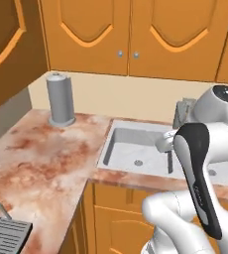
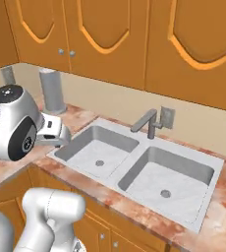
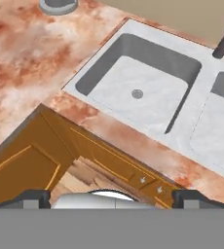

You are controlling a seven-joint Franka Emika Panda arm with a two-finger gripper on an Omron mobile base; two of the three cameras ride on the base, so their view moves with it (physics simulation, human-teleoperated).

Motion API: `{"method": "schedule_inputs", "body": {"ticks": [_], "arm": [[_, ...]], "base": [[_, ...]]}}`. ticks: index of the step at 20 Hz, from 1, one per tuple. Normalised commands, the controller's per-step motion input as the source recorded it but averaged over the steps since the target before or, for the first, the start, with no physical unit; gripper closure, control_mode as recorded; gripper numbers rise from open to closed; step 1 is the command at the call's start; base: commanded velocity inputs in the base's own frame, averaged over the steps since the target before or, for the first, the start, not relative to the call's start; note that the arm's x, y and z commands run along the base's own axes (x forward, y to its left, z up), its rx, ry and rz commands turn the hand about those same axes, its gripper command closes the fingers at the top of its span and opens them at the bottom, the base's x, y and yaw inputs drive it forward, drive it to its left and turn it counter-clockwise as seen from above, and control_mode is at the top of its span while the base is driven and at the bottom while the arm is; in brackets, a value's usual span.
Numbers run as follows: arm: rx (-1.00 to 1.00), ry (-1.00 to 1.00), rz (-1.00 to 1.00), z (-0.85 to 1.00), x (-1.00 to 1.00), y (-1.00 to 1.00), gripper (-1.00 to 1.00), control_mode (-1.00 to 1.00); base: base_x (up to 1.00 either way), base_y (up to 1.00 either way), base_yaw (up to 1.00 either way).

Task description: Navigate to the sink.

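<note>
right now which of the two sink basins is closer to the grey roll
The left basin of the sink; it lies on the side toward the grey roll, unlike the right basin.

The white arm is folded high in front of the base, its elbow raised and its forearm angled down toward the sink [image 2: 193, 162]. The pincer [image 3: 111, 194] hangs above the front edge beside the sink's left basin, pointing downward; its two dark fingertips [image 3: 33, 197] stand well apart, holding nothing.
</note>
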Motion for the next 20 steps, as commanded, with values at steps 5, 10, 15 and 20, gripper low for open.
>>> {"method": "schedule_inputs", "body": {"ticks": [5, 10, 15, 20], "arm": [[0.0, 0.0, 0.0, 0.0, 0.0, 0.0, -1.0, 1.0], [0.0, 0.0, 0.0, 0.0, 0.0, 0.0, -1.0, 1.0], [0.0, 0.0, 0.0, 0.0, 0.0, 0.0, -1.0, 1.0], [0.0, 0.0, 0.0, 0.0, 0.0, 0.0, -1.0, 1.0]], "base": [[0.46, -0.14, -0.74], [0.99, 0.09, -0.35], [0.89, -0.13, -0.07], [1.0, -0.33, -0.21]]}}
